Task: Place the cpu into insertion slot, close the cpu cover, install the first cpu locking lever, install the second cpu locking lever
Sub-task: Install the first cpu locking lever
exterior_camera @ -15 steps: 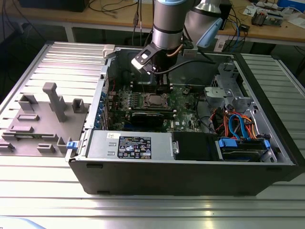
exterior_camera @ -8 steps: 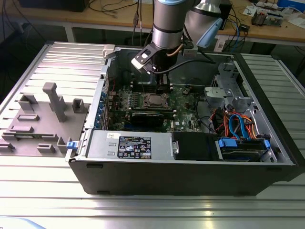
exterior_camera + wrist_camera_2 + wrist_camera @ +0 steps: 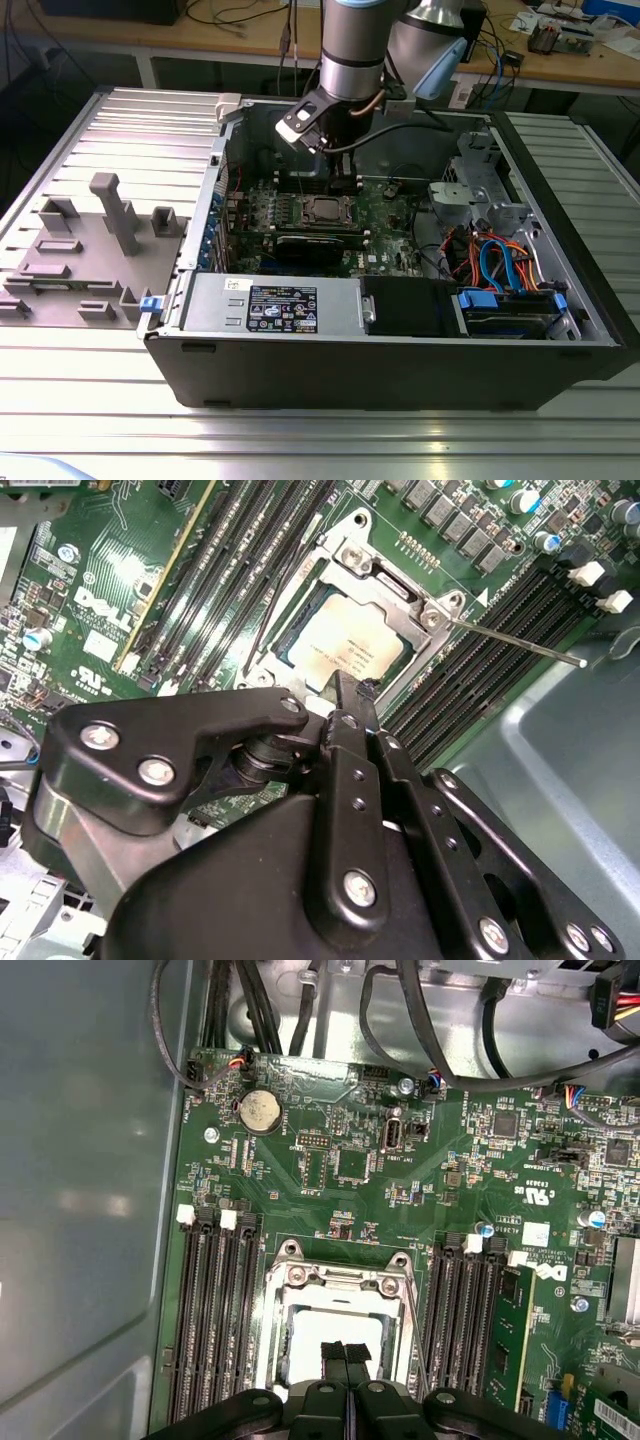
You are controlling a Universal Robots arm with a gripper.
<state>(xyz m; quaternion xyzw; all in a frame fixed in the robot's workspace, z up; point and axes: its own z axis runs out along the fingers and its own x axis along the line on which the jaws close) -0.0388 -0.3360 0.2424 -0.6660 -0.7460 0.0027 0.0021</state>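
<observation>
My fingers (image 3: 333, 1353) are shut together on nothing, poised just over the cpu (image 3: 345, 640) — seated in the insertion slot (image 3: 285, 658), the cpu cover (image 3: 395, 580) down around it. The locking lever (image 3: 520, 642) juts free; I'd judge a steady, square push best.

One cpu (image 3: 340, 645), one cpu cover (image 3: 378, 568), two locking levers (image 3: 520, 643), one coin battery (image 3: 260, 1110), one claw (image 3: 345, 1352).

Ribbed metal tbl (image 3: 300, 440) w/ open PC case (image 3: 400, 375), grey fixture (image 3: 70, 268).

Ribbed metal table (image 3: 300, 440), wooden workbench (image 3: 200, 38) behind
</observation>
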